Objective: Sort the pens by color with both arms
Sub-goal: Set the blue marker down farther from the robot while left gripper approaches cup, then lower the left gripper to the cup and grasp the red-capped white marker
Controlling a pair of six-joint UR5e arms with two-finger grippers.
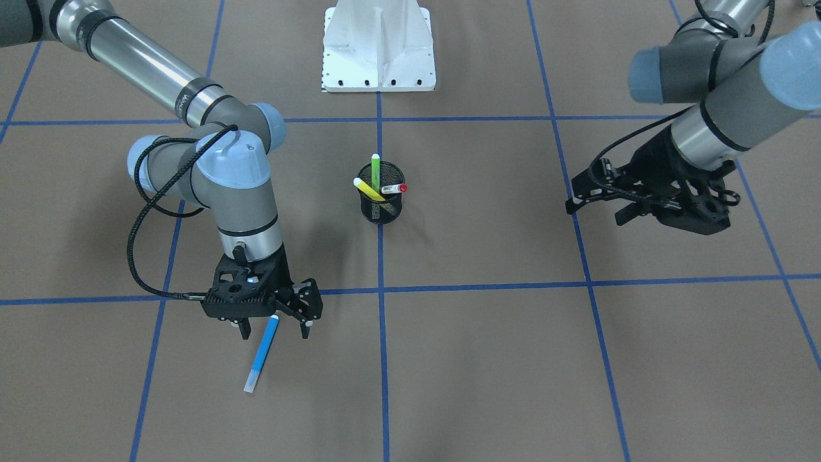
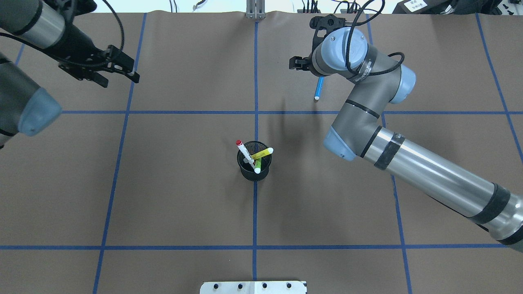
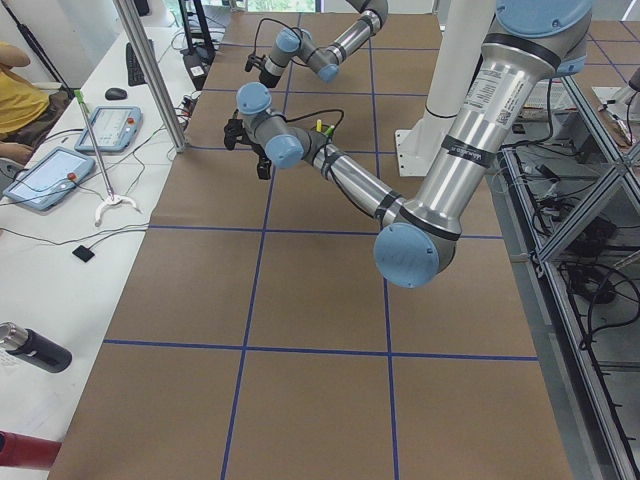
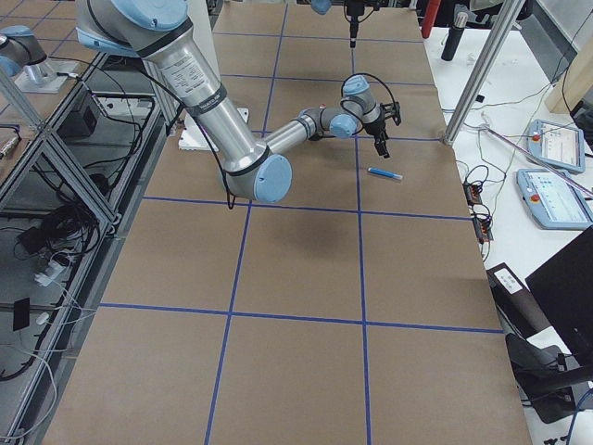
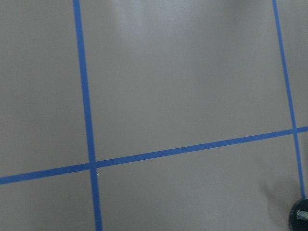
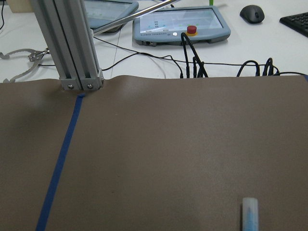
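Observation:
The blue pen [image 1: 262, 353] lies flat on the brown table, also seen in the overhead view [image 2: 318, 88] and the exterior right view [image 4: 384, 173]. My right gripper [image 1: 274, 332] is open, its fingers well above the pen, not gripping. The right wrist view shows only the pen's pale tip [image 6: 250, 216]. The green pen [image 1: 375, 170], yellow pen [image 1: 368, 188] and red-capped white pen [image 1: 394, 188] stand in the black mesh cup [image 1: 381, 208] at the table's middle. My left gripper [image 1: 593, 212] hangs open and empty, away from the cup.
The white base pedestal [image 1: 378, 51] stands at the robot's side of the table. Blue tape lines [image 1: 381, 290] divide the table into squares. An aluminium post [image 6: 67, 48] and teach pendants [image 6: 180, 24] lie beyond the far edge.

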